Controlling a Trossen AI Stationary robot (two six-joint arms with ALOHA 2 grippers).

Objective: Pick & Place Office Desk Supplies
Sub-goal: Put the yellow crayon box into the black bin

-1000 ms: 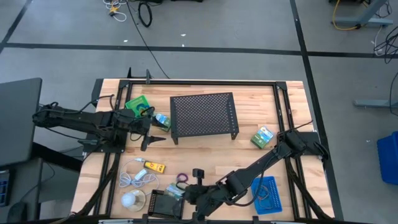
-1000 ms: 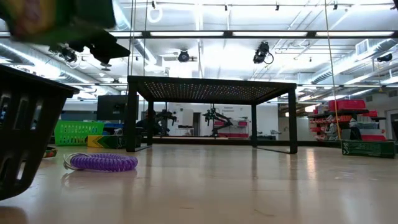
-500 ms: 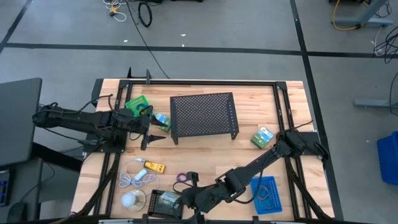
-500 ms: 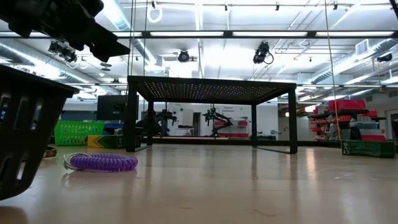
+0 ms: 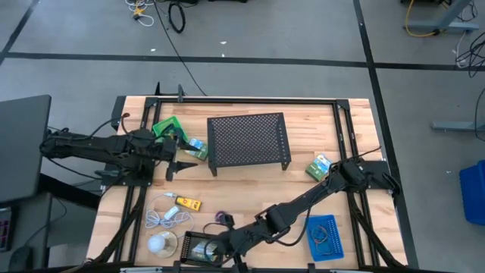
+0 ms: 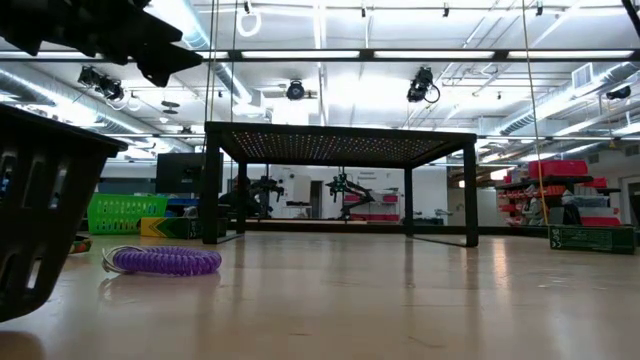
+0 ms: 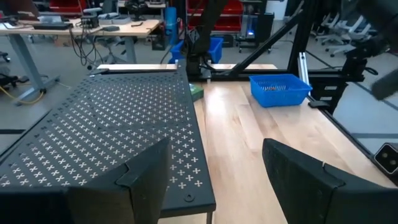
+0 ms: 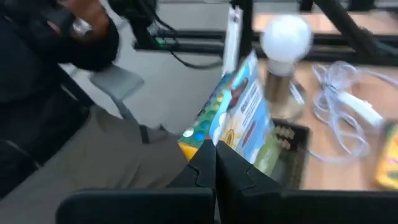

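Note:
My right gripper (image 8: 216, 158) is shut on a green-blue packet (image 8: 239, 118) above the black tray (image 8: 292, 149) at the table's near edge, left of centre (image 5: 186, 246). A purple loop (image 5: 222, 218) lies on the wood just beyond, and shows in the low view too (image 6: 165, 262). At the far left my left gripper (image 5: 182, 158) stands open and empty beside the black perforated rack (image 5: 248, 142). Near it are a green tray (image 5: 168, 127) and another packet (image 5: 197, 145). A third packet (image 5: 320, 166) lies right of the rack. My right gripper pinches the packet's lower edge (image 8: 221, 140) between its two shut fingers, only at their ends. It comes slanting down from the table's right. The packet stands up tilted beyond the fingertips, lifted clear over the black tray.
A white ball-like object (image 5: 159, 243), a white coiled cable (image 5: 165, 214) and a yellow block (image 5: 188, 202) lie left of the black tray. A blue tray (image 5: 324, 236) with loops sits near right. A person in dark clothes (image 8: 56, 74) is beyond the near edge.
My right gripper has carried the packet toward the table's left and near edge, from beside the black tray to over it, tipping further down. My left gripper has drawn back a little toward the left edge, still open.

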